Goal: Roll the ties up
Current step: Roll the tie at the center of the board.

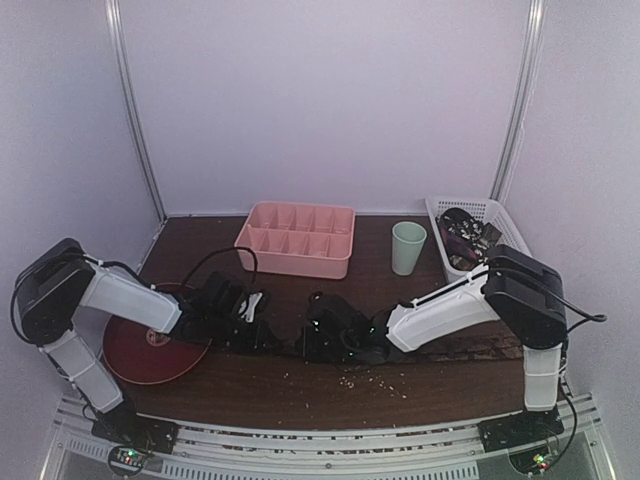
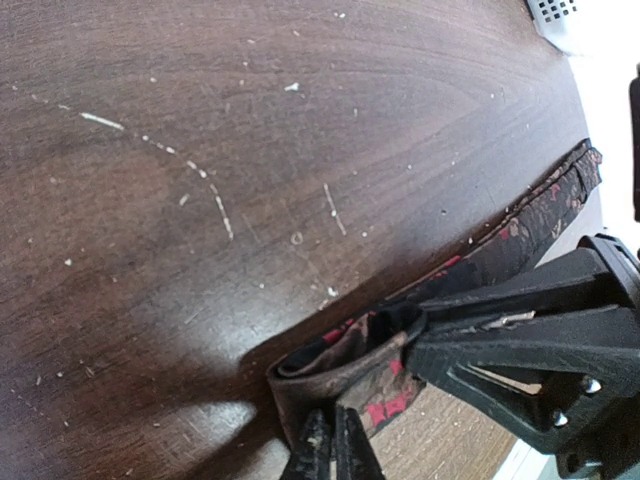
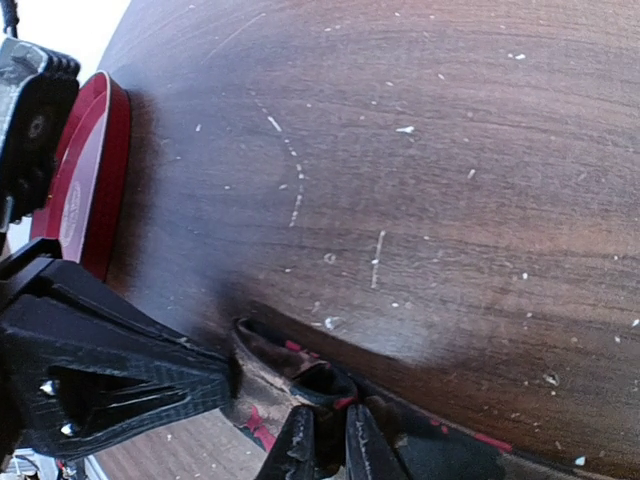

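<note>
A dark tie with red pattern point(image 2: 345, 350) lies on the wooden table, its near end folded into a small loop. My left gripper point(image 2: 333, 425) is shut on that folded end from below. My right gripper point(image 3: 328, 425) pinches the same loop of the tie point(image 3: 265, 380) from the other side, with fabric between its fingers. In the top view both grippers meet at the table's middle, left point(image 1: 265, 333) and right point(image 1: 312, 338). The rest of the tie point(image 1: 470, 347) trails to the right under the right arm. The right gripper's fingers point(image 2: 520, 335) show in the left wrist view.
A red plate point(image 1: 150, 350) lies under the left arm. A pink compartment tray point(image 1: 295, 238) and a green cup point(image 1: 408, 247) stand at the back. A white basket point(image 1: 497, 213) at the back right holds more ties point(image 1: 462, 235). Crumbs dot the table's front.
</note>
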You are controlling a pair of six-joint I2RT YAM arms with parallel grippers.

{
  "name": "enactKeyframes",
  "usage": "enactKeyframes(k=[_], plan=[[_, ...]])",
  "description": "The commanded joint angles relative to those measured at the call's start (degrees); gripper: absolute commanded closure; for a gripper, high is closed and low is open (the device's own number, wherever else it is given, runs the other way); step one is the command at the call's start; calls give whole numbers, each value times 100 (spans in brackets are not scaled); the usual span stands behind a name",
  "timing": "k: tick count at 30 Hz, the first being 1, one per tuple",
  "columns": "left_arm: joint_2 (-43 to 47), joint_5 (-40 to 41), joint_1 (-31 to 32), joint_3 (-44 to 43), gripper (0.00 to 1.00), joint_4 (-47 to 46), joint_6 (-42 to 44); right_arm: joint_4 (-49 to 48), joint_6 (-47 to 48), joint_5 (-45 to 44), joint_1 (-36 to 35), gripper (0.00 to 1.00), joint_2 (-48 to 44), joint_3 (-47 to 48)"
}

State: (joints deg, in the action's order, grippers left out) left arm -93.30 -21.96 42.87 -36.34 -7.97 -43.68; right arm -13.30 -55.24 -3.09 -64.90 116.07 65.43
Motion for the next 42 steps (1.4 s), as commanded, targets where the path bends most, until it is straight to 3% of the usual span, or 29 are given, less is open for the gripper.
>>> enactKeyframes(k=[1,14,19,22,42], plan=[[159,351,39,-85,94,61,-57,386,84,-276,-18,87,120,41],[209,830,37,-194,91,480,4,576,184,-409,11,82,-11,-43],[24,1015,39,-284,96,671,68,622,233,-420,22,84,-41,-45],[-81,849,37,-278,100,556,110,636,250,-420,20,85,-42,-48],[-141,-352,39,-53,100,-644,-249,467,186,-402,19,79,-215,-224]])
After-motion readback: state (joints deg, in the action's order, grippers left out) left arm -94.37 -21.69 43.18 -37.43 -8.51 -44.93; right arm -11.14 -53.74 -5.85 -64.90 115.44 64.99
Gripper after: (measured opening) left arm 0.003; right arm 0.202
